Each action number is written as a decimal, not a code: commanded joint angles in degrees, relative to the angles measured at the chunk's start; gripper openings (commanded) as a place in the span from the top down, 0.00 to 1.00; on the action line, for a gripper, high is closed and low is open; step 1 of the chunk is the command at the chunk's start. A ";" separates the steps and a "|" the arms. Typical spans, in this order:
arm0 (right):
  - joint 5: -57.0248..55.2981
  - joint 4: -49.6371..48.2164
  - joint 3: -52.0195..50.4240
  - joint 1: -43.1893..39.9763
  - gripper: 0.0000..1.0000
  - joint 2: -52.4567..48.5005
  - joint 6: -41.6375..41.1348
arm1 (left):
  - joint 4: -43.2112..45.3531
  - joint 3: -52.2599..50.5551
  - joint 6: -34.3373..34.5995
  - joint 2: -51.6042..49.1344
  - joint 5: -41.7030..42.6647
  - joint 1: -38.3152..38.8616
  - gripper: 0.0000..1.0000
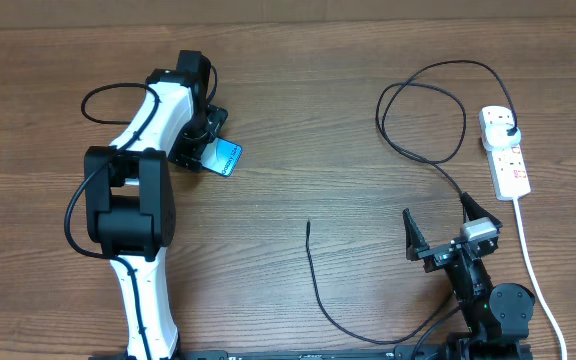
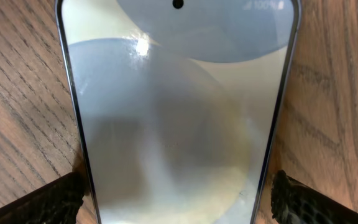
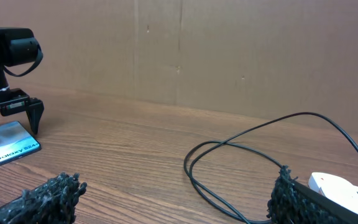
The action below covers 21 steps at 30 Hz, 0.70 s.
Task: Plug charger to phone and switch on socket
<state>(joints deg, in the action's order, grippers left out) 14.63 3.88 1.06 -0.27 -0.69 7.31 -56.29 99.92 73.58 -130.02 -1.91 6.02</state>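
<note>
The phone lies flat on the table with its blue screen up. It fills the left wrist view and shows far left in the right wrist view. My left gripper is open, with a finger on either side of the phone's long edges. The charger has its plug head in the white socket. Its cable loops, runs past my right gripper and ends with its tip loose at mid-table. My right gripper is open and empty, beside the cable.
The socket's thick white cord runs down the right side to the front edge. A brown cardboard wall stands behind the table. The left arm's black wire loops at the far left.
</note>
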 commanded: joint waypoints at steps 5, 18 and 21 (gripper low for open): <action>-0.17 -0.37 -0.61 0.31 0.00 0.52 0.07 | 0.00 -3.56 1.90 -4.68 4.74 -0.68 0.00; -0.17 -0.37 -0.61 0.31 0.00 0.52 0.07 | -0.92 -3.56 1.88 -4.68 4.22 -0.76 0.00; -0.17 -0.37 -0.61 0.31 0.00 0.52 0.07 | -1.92 -3.54 2.67 -4.68 3.45 -0.76 0.00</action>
<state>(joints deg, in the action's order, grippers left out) 14.63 3.88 1.06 -0.27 -0.69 7.31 -57.23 99.90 73.65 -129.97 -0.49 5.48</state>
